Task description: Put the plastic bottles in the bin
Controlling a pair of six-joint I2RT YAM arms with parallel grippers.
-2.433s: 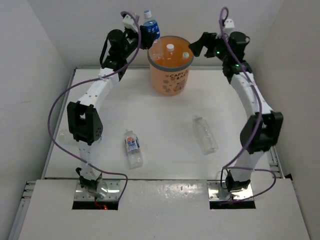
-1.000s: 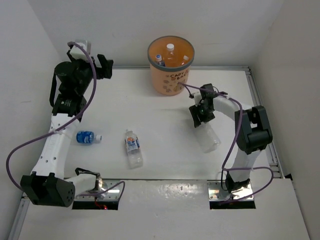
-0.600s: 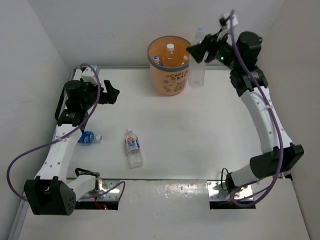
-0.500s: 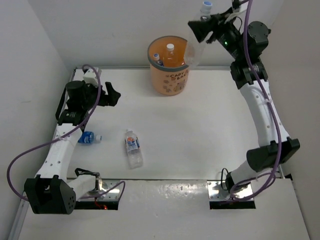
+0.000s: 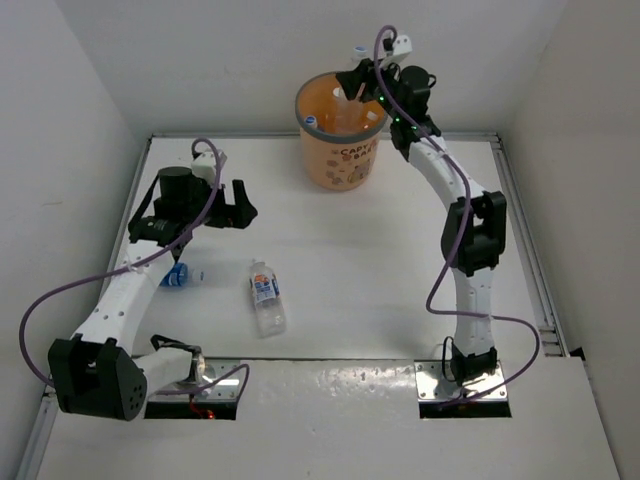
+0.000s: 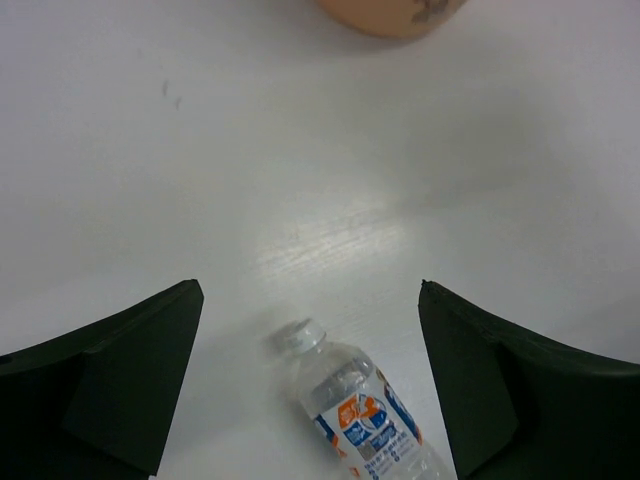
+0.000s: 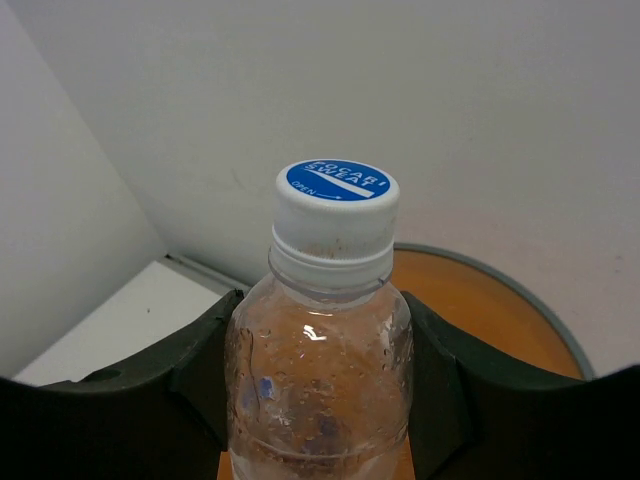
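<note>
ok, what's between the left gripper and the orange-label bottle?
Only bare table, seen in the left wrist view; the open left gripper faces the bottle.

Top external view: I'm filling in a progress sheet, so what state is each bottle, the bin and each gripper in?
right gripper, shut on the clear bottle.
clear bottle, capped, upright, held over the bin.
bin, upright, holding other bottles.
left gripper, open, empty, above the orange-labelled bottle.
orange-labelled bottle, capped, lying on the table.
blue-labelled bottle, lying on the table near its left edge.
</note>
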